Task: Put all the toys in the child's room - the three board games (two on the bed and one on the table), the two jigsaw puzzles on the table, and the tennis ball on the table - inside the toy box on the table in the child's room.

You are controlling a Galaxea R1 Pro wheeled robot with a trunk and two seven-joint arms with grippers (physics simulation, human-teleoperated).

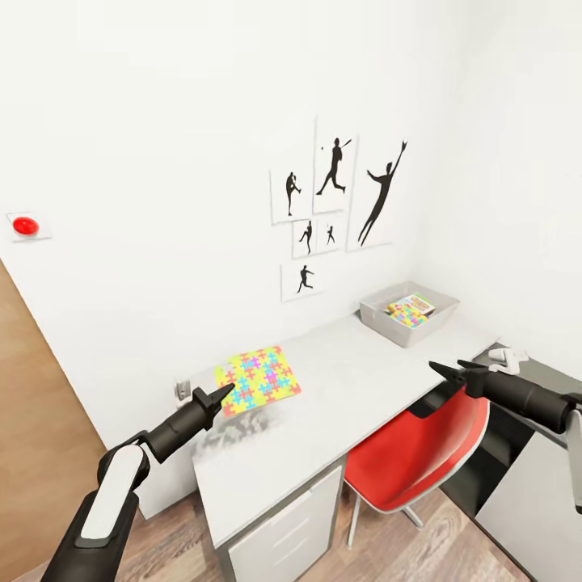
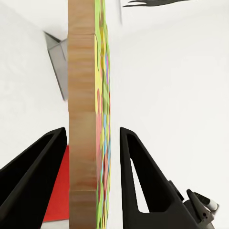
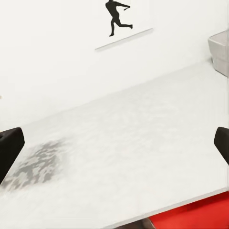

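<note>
My left gripper (image 1: pixel 226 394) is shut on the middle of one edge of a jigsaw puzzle (image 1: pixel 260 378), a bright multicoloured square held nearly flat a little above the left part of the table (image 1: pixel 347 380). In the left wrist view the puzzle (image 2: pixel 88 119) shows edge-on between the black fingers (image 2: pixel 45 162). The toy box (image 1: pixel 380 323), a light-grey tray, stands at the table's far right corner with a colourful puzzle square and a printed game box (image 1: pixel 410 309) inside. My right gripper (image 1: pixel 449 370) hovers open over the table's front edge; its fingertips (image 3: pixel 12 143) are spread wide apart. The tennis ball and the bed are out of view.
A red chair (image 1: pixel 420 453) is tucked under the table in front of my right arm. Black silhouette pictures (image 1: pixel 335 202) hang on the white wall. The small white object (image 1: pixel 509 354) at right is part of my right arm. A wooden door (image 1: pixel 32 420) stands at left.
</note>
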